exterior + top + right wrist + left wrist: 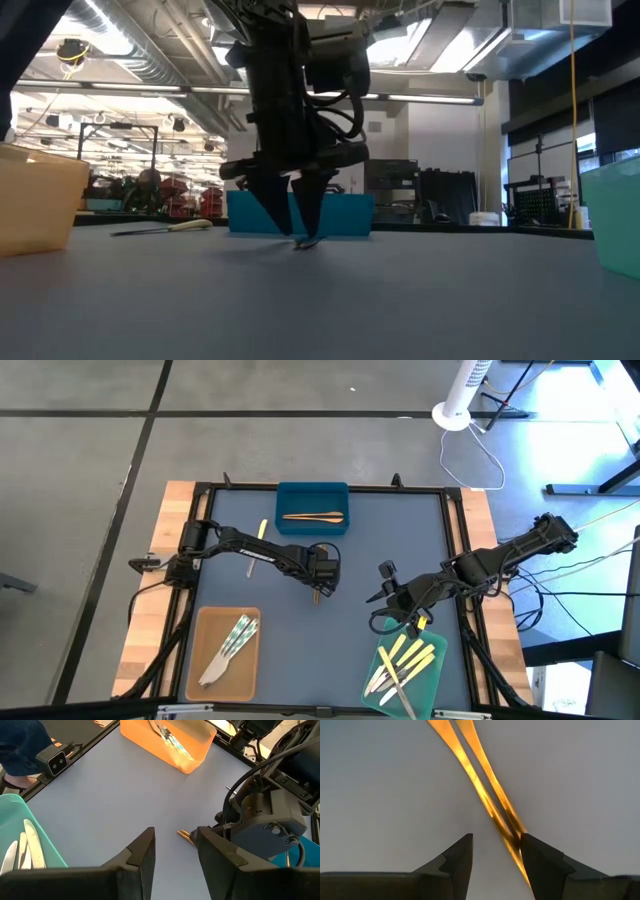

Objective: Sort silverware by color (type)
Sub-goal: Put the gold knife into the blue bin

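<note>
Grey desk (330, 650) fills the middle of the frame, with 3 trays on it. At its centre the left gripper (320, 588) stands fingers apart, tips down astride 2 crossed wood-brown utensils (480, 785). They look light, thin, stiff and slick, lying flat; pinching across the narrow handles seems best. Blue tray (312, 491) holds 2 brown pieces, tan tray (200, 660) the silvery ones, green tray (375, 690) pale yellow ones. A pale yellow utensil (262, 530) lies loose by the left arm. Right gripper (385, 596) waits near the green tray, fingers apart and empty.

Black jointed arms (262, 550), dark wedge fingers (452, 865), cables.
</note>
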Controlling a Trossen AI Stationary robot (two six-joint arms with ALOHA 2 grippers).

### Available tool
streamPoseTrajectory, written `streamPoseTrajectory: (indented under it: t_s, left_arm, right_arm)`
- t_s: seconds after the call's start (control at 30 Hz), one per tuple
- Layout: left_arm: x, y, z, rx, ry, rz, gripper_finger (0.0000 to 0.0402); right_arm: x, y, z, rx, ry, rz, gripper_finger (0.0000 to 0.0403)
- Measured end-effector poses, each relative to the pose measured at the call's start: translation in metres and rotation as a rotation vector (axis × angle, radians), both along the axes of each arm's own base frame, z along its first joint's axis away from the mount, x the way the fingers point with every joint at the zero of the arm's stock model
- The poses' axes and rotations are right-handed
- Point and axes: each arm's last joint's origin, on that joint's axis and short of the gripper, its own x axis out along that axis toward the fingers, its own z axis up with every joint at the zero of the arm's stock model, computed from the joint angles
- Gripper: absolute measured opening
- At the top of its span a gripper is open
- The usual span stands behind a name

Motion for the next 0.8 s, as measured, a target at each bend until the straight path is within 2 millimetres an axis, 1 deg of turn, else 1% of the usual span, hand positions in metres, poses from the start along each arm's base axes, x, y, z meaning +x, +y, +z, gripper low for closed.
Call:
streamPoseTrajectory:
  t_s: [0.3, 0.57, 0.67, 0.8]
  left_arm:
    - [-0.0045, -0.0005, -0.0034, -0.024, 0.054, -0.007, 0.0159]
    - [-0.0046, -0.0006, -0.0034, -0.026, 0.056, -0.007, 0.0158]
    - [-0.0049, -0.0007, -0.0033, -0.030, 0.058, -0.008, 0.0150]
    - [-0.0053, -0.0008, -0.0033, -0.033, 0.062, -0.008, 0.0130]
  right_arm:
    - [0.0000, 0.0000, 0.0000, 0.001, 0.000, 0.000, 0.0133]
    - [0.0000, 0.0000, 0.0000, 0.000, 0.000, 0.000, 0.0133]
    - [0.0000, 0.0000, 0.0000, 0.000, 0.000, 0.000, 0.0133]
    - [0.0000, 0.0001, 0.0000, 0.000, 0.000, 0.000, 0.0133]
